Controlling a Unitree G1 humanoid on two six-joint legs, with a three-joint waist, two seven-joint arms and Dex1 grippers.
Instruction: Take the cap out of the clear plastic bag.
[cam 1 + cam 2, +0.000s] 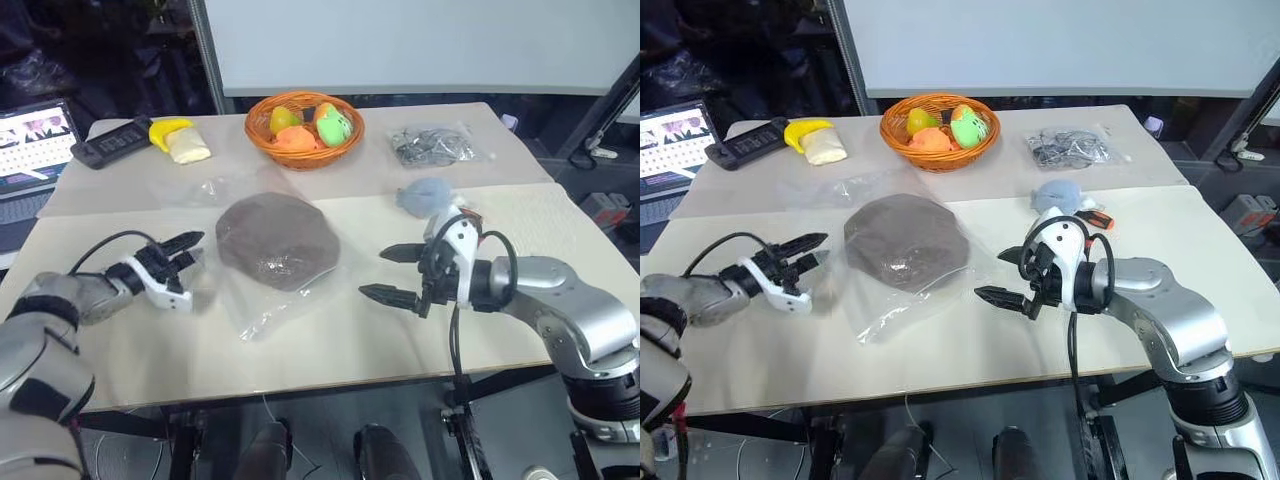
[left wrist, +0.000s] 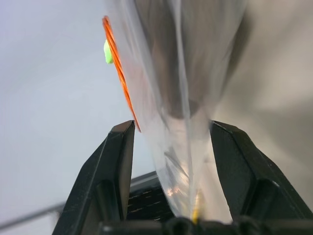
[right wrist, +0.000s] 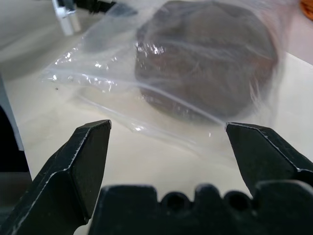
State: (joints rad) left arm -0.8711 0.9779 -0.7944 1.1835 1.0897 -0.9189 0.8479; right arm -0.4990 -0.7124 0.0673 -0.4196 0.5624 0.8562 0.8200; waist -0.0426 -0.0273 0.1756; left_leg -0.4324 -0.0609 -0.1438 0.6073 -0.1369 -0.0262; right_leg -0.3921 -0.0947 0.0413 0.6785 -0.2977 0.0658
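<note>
brown fabric of the cap (image 1: 277,239) lying flat at mid-worktop (image 1: 330,345), wholly inside the clear plastic bag (image 1: 262,306), so nothing extracted yet and the whole pull-out left to do. at nine o'clock of the cap, left claw (image 1: 184,252) part-spread with a fold of bag film between its fingers, not visibly pinched. at three o'clock, right claw (image 1: 392,273) gaping wide, empty, aimed at the bag.

Glossy crinkly clear plastic bag (image 1: 262,300) w/ matt brown cloth cap (image 1: 277,240); woven basket (image 1: 303,150).
</note>
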